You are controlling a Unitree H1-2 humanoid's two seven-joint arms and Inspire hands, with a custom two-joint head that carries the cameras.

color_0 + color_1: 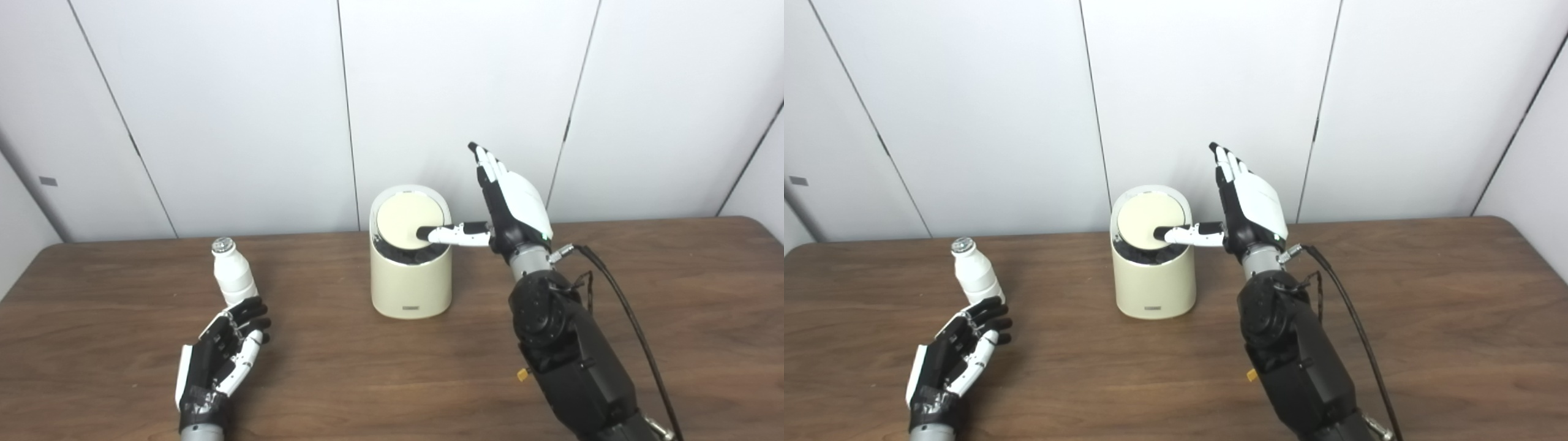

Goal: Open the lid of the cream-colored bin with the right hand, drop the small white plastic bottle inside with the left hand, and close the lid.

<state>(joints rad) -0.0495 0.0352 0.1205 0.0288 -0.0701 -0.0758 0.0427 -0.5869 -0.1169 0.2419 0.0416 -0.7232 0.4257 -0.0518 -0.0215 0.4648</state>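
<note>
Your left hand is held on edge, palm facing right, with fingers half-curled and holding nothing, just before the upright bottle. The bin stands mid-table, lid tipped. Your right hand, fingers spread, presses its thumb on it. Both views agree.

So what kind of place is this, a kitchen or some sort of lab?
Probably a lab or test room, not a kitchen. A bare wooden table stands against plain white wall panels, and on it only a cream-colored bin and a small white bottle.
</note>
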